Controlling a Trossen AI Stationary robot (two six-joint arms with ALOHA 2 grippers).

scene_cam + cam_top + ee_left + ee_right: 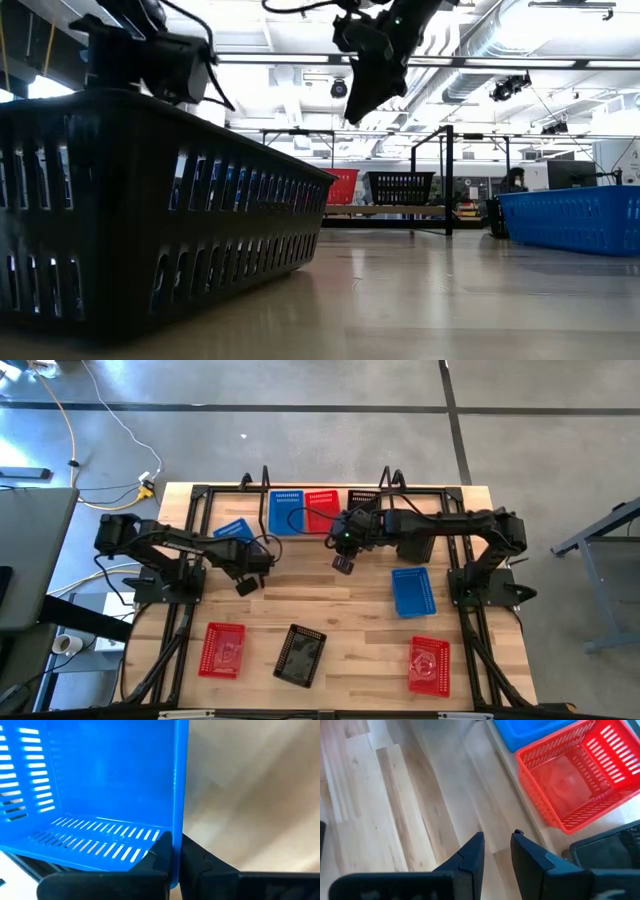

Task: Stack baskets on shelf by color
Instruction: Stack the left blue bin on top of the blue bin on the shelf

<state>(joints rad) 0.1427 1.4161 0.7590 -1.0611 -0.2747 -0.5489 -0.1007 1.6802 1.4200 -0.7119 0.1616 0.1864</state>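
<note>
On the left of the slatted wooden worktop (330,610), the left gripper (175,857) is clamped on the thin side wall of a blue perforated plastic basket (235,532), held just short of the shelf (325,510). The basket looks light and fairly stiff but slick, so the rim wall seems the soundest hold. Further right, the right gripper (496,851) hangs narrowly parted and empty beside the red perforated plastic basket (580,775) on the shelf.

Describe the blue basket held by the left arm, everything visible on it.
The blue basket is glossy blue plastic, rectangular, with rows of narrow slots in its walls. It is empty. The left hand is shut on one wall, a finger on each side. From above it shows tilted, at the table's back left, just left of the blue and red baskets already on the shelf.
</note>
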